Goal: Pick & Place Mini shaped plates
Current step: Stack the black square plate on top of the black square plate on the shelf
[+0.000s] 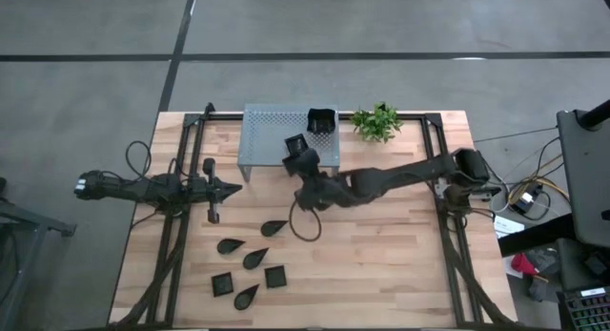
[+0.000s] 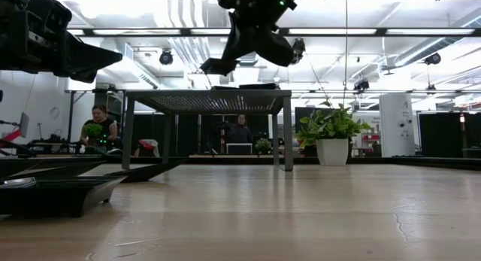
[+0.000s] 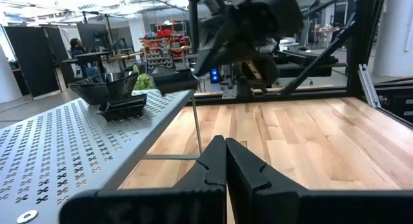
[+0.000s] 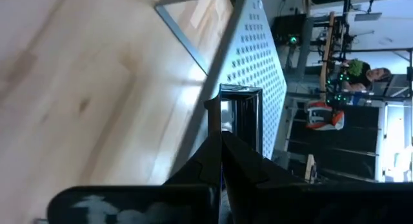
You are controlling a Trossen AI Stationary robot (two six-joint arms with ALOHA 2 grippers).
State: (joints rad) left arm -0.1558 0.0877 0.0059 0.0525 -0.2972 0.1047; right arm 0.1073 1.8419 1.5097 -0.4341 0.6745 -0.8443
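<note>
Right gripper: fingers pressed together on the rim of a small square plate, poised over the front edge of the shelf, clear of its top in the low view. Further back on the shelf: stacked plates, near the far edge. Down on the table, well apart from the shelf: loose plates, leaf shapes and small squares, in a cluster toward the near left. Left gripper: fingers together, empty, waiting just off the shelf's left end.

Step in hand, as judged: placing, at the carry-over stage, plate not yet set down. Next move calls for lowering onto bare perforated top, levelling the plate, then parting the fingers without dragging it off the edge. After that, probably back to the cluster for another.
</note>
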